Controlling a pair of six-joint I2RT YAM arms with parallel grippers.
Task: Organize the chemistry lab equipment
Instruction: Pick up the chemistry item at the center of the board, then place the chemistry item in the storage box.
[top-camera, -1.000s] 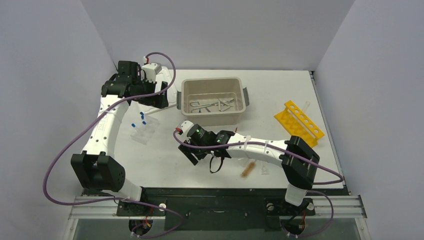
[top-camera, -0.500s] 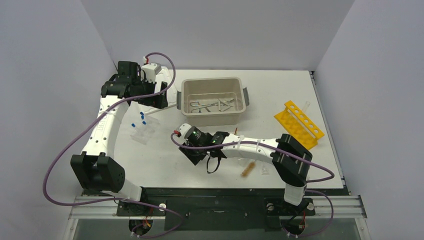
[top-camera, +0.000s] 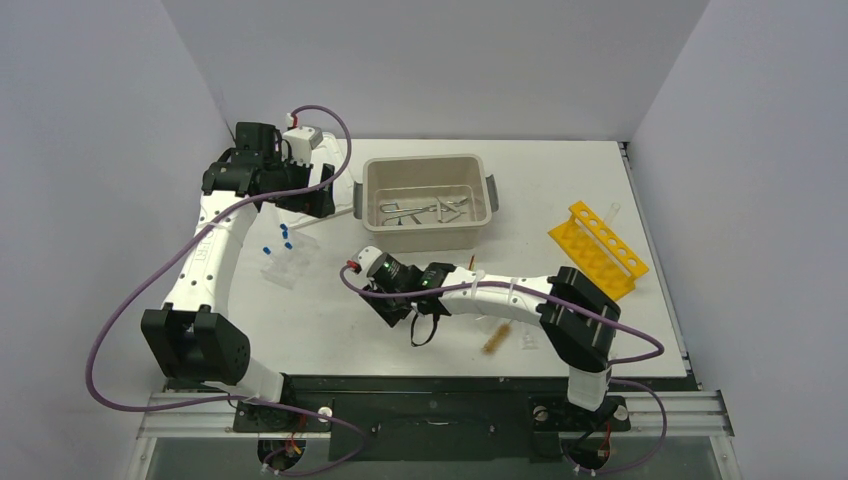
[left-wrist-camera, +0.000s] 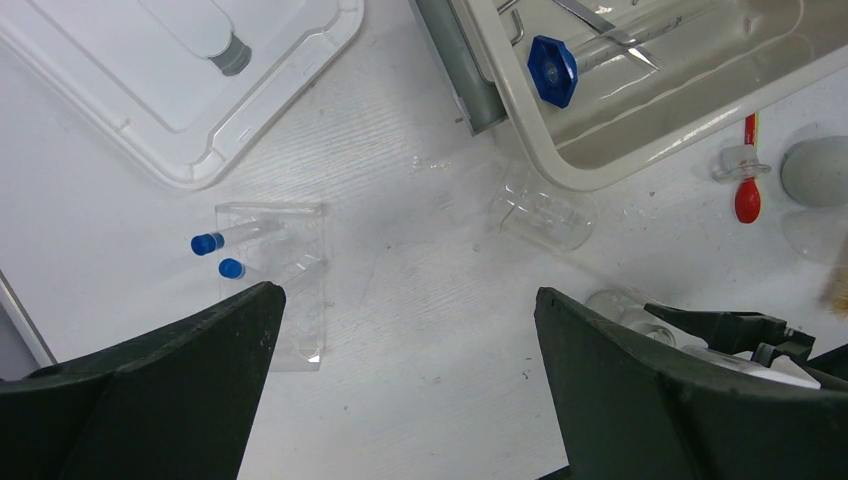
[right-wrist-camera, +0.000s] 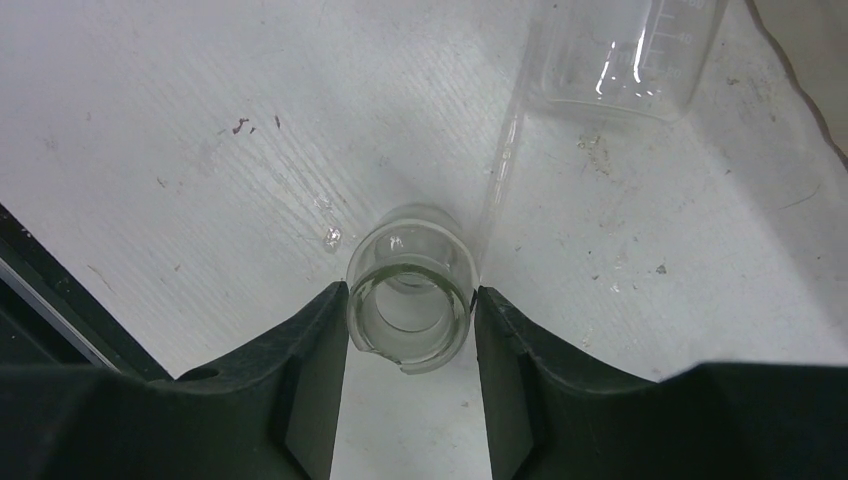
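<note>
**Right fingers on the small vial, left fingers wide apart**

My left gripper (left-wrist-camera: 408, 295) hangs above the table with its fingers spread wide and nothing between them. Just past the left fingertip I see a clear rack (left-wrist-camera: 300, 240) holding several blue-capped tubes (left-wrist-camera: 222, 254). Past the right fingertip a glass beaker (left-wrist-camera: 545, 212) sits just beside the beige tub (left-wrist-camera: 497, 75). A red-tipped spatula (left-wrist-camera: 746, 195) lies further right.

My right gripper (right-wrist-camera: 410, 290) is down at the table. Its fingers (right-wrist-camera: 310, 380) press against both sides of a small glass vial (right-wrist-camera: 410, 310), whose mouth faces the camera. Ahead of the right fingertip a thin glass rod (right-wrist-camera: 500, 170) runs on to the beaker.
</note>
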